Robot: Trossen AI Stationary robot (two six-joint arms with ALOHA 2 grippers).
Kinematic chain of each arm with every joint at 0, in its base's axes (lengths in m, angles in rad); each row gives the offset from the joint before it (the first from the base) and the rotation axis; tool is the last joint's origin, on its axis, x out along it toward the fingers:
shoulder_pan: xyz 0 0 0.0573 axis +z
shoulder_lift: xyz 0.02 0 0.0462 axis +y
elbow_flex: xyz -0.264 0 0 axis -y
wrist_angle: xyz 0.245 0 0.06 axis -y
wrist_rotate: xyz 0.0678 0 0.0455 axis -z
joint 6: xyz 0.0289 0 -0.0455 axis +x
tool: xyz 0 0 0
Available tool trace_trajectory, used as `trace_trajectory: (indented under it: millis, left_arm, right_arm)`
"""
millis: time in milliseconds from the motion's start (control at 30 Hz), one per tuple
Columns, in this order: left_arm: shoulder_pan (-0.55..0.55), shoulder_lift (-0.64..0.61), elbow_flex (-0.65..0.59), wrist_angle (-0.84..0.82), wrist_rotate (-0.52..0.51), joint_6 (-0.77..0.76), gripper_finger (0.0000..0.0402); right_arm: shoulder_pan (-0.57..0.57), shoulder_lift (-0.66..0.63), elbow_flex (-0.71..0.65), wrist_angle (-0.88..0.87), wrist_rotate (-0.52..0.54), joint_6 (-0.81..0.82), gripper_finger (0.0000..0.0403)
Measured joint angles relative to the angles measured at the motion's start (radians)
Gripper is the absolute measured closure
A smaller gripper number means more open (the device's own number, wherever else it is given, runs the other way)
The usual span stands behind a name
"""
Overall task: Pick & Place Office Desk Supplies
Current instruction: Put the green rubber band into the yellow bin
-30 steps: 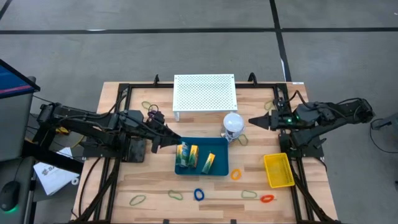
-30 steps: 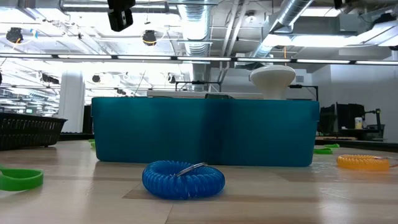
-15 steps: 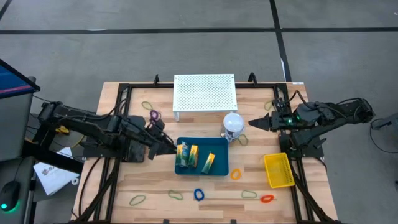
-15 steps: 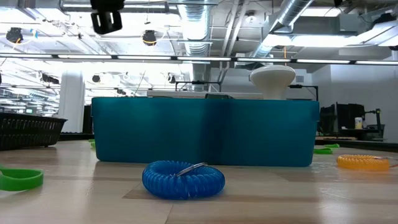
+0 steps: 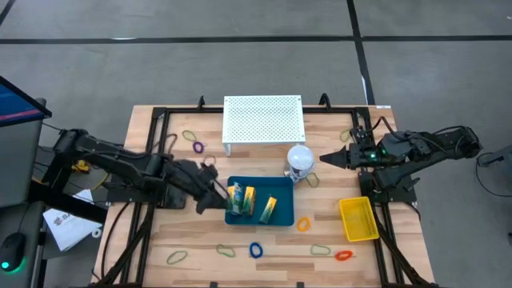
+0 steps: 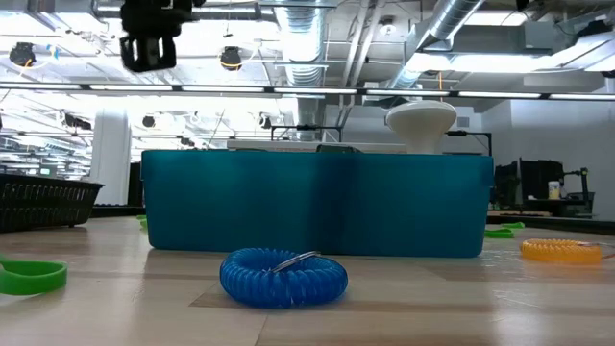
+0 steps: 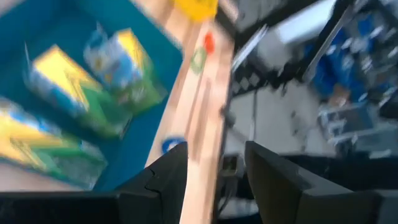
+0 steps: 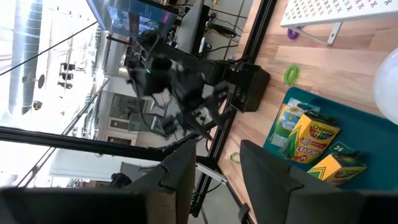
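- High view: left gripper (image 5: 222, 200) hangs at the left edge of the teal bin (image 5: 260, 220), over its left wall. The crayon boxes (image 5: 239, 198) in the bin sit just beyond its tips. Right gripper (image 5: 326, 158) waits, hovering beside the white ball-shaped object (image 5: 300, 158), well apart from the bin.
- High view: loose loops lie beyond the bin from the left gripper: blue loop (image 5: 255, 250), orange loop (image 5: 303, 224), red loop (image 5: 343, 255). Purple loop (image 5: 198, 147) lies behind it, by the white perforated board (image 5: 264, 118). Yellow basket (image 5: 358, 218) is near the right arm.
- Low view: left gripper (image 6: 146, 43) is high above the table, nothing in it. Blue loop (image 6: 283, 277) lies in front of the bin (image 6: 317, 202).
- Left wrist view: fingers (image 7: 168, 180) apart, gap empty; crayon boxes (image 7: 74, 87) in the bin just ahead.
- Right wrist view: fingers (image 8: 180, 171) apart, holding nothing.
- Step, my read: between picks, left arm empty by the bin. Next move calls for reaching to a crayon box in the bin, lowering, and closing on it.
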Motion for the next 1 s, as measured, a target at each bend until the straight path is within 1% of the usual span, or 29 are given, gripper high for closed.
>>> trace_trajectory:
  millis: [200,300,667,733,833,900,1000]
  left_arm:
    - [-0.019,0.086,0.000,0.069,-0.007,0.008,0.0247]
    - [-0.011,0.109,0.000,0.061,-0.009,0.008,0.0247]
    - [-0.008,0.103,-0.001,0.062,-0.039,0.026,0.0247]
    - [-0.008,0.096,-0.002,0.113,-0.039,0.026,0.0247]
    - [-0.001,0.075,-0.001,0.241,-0.042,0.041,0.0247]
    - [0.005,0.061,0.000,0.336,-0.065,0.054,0.0247]
    - [0.030,0.027,-0.001,0.410,-0.102,0.078,0.0247]
  right_arm:
    - [0.000,0.000,0.000,0.001,0.000,-0.003,0.0280]
    - [0.000,0.005,0.000,0.001,0.000,-0.003,0.0280]
    - [0.000,0.006,-0.001,-0.001,0.008,-0.002,0.0280]
    - [0.000,0.007,-0.001,-0.001,0.009,-0.008,0.0280]
    - [-0.002,0.007,-0.001,-0.001,0.010,-0.011,0.0280]
    - [-0.009,0.006,-0.001,-0.001,0.010,-0.014,0.0280]
    - [-0.018,0.006,-0.001,0.000,0.011,-0.014,0.0280]
